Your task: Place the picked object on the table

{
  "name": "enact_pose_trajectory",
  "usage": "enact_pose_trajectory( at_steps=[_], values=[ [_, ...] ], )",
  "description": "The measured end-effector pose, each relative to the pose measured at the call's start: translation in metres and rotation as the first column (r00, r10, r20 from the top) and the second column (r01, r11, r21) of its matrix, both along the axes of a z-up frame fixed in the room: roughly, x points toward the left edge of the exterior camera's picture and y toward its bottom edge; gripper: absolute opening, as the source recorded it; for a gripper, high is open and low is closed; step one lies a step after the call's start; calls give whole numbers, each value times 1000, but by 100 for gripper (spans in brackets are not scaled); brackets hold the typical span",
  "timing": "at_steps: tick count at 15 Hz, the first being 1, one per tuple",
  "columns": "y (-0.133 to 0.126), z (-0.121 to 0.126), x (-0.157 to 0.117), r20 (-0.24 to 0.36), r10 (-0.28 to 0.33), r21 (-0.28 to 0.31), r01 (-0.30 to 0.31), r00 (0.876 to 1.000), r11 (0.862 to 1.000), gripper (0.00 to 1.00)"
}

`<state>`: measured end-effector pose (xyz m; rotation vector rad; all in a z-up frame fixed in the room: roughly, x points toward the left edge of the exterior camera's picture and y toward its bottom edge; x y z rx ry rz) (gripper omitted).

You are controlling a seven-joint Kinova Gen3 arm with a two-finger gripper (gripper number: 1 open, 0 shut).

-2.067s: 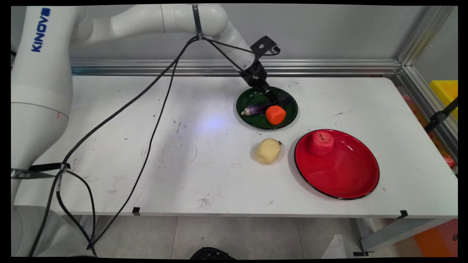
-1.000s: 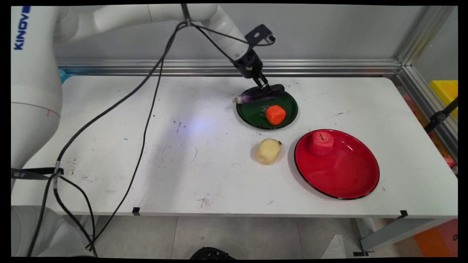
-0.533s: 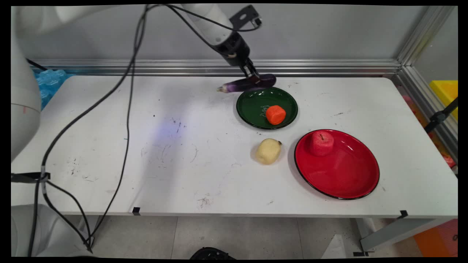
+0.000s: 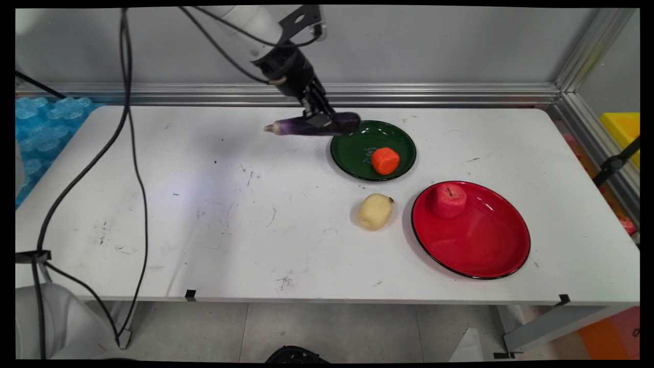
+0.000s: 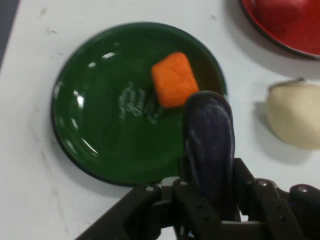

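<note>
Toward the table's (image 4: 153,230) far edge, gripper (image 4: 318,116) clenched on purple eggplant (image 4: 311,125), held lifted clear beside green plate (image 4: 352,153). Orange piece (image 4: 384,160) left on that plate. Further right: pear (image 4: 374,211), red plate (image 4: 485,245) with apple (image 4: 449,200).

main view overlooks the table; hand view looks down, seemingly close, sharing the green plate (image 4: 357,153) (image 5: 100,130).

eggplant (image 4: 311,125): dark purple, paler at the tip
small plate (image 4: 352,153): dark green
block (image 4: 384,160): orange
large plate (image 4: 480,245): red, black rim
apple (image 4: 449,200): red
pear (image 4: 374,211): pale yellow
tabletop (image 4: 255,214): white, scuffed
</note>
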<state>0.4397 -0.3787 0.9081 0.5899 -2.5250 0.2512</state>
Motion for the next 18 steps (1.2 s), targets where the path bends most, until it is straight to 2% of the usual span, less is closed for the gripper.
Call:
enact_pose_trajectory(
  at_steps=[4,8,18],
  values=[
    [30,-7,5,14,-56,-3,56,998,998,0],
    [47,-28,2,24,-92,-1,92,995,996,0],
    [51,-96,-21,49,-152,14,152,987,988,0]
  ],
)
